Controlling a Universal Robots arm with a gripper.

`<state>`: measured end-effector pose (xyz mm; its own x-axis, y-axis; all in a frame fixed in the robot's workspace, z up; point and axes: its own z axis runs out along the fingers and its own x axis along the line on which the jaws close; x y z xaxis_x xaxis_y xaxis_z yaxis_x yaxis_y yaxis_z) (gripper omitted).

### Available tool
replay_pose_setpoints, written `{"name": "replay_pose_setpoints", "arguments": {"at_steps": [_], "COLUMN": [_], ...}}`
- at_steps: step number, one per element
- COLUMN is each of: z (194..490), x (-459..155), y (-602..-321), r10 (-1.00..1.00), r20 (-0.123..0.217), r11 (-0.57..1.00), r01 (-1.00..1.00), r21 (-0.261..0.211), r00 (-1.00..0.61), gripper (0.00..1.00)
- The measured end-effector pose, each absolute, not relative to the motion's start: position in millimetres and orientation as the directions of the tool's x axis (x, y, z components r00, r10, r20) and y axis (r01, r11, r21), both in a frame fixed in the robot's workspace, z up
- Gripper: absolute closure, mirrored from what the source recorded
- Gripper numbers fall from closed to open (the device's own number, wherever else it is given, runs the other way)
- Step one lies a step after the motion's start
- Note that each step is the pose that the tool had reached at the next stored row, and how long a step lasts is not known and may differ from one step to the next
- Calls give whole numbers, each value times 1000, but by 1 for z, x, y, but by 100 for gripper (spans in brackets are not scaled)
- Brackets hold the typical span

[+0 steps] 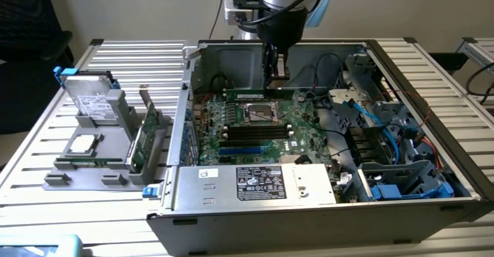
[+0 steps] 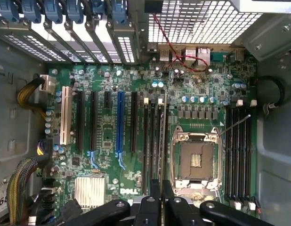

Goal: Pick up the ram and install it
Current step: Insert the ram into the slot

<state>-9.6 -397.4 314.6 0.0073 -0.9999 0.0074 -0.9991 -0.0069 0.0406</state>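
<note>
Starting at the exterior view's left: grey parts rack point(image 1: 58, 180) on the slatted table point(image 1: 139, 54), hard drive point(image 1: 96, 103) propped upright at the back, a CPU chip point(image 1: 83, 144) lying flat in front of it, green expansion card point(image 1: 147, 132) standing on edge on the side nearest the case. Next over, open PC case point(image 1: 309, 225) lying on its side, silver labelled power supply point(image 1: 309, 182) along the near wall, motherboard point(image 1: 231, 124) flat on the bottom behind it. Then the good bit, roughly dead centre: the ram point(image 1: 249, 94), held level on its long edge over the motherboard, showing just past the CPU socket point(image 1: 261, 114) from this angle, with a row of black slots point(image 1: 255, 132) on the socket's near side. Right on top of it, the gripper point(image 1: 276, 83), pointing straight down and clenched on the ram's top edge. Hovering, not down in a slot. Further right, just a tangle of blue cables point(image 1: 361, 113) and a drive cage point(image 1: 401, 176) against the case wall.

Same story from the wrist view: gripper point(image 2: 162, 190) pinched tight around the ram point(image 2: 162, 136), seen edge-on as a thin strip, lined up along the long black slots point(image 2: 146, 141) beside the CPU socket point(image 2: 196, 160), on the side toward the blue expansion slot point(image 2: 120, 122). Not seated.
</note>
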Motion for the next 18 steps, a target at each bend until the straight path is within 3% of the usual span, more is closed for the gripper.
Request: {"name": "replay_pose_setpoints", "arguments": {"at_steps": [18], "z": [291], "x": [-10], "y": [-397], "r10": [-1000], "r20": [23], "r11": [-14], "r01": [-999], "r21": [41], "r00": [15], "gripper": [87]}}
